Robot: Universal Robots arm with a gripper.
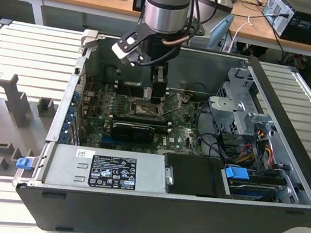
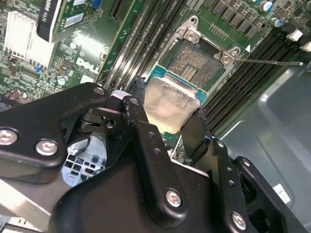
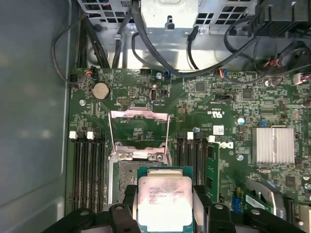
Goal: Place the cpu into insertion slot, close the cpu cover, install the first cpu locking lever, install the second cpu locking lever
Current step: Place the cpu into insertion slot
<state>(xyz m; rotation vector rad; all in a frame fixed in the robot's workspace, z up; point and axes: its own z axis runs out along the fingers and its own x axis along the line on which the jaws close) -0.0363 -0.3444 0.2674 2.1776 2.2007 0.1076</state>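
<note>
- Pale beige-silver square cpu (image 3: pixel 164 199) is clamped between the two black fingers (image 2: pixel 194 136) of the gripper (image 3: pixel 165 194), one finger on each of two opposite edges.
- The chip hangs close over one edge of the square dark insertion slot (image 2: pixel 197 63) and is not seated; the slot's contact grid lies uncovered.
- Thin silvery cpu cover (image 3: pixel 139 114) is flipped open, lying back from the slot over the green circuit board (image 1: pixel 182 135).
- Dark grey computer case (image 1: pixel 157 217) lies open, holding that board, a long black graphics card (image 1: pixel 132 129) and a silver power supply box (image 1: pixel 151 178).
- Faint lines of print mark the chip's face; a black-and-white label (image 1: pixel 112 172) sits on the power supply.
</note>
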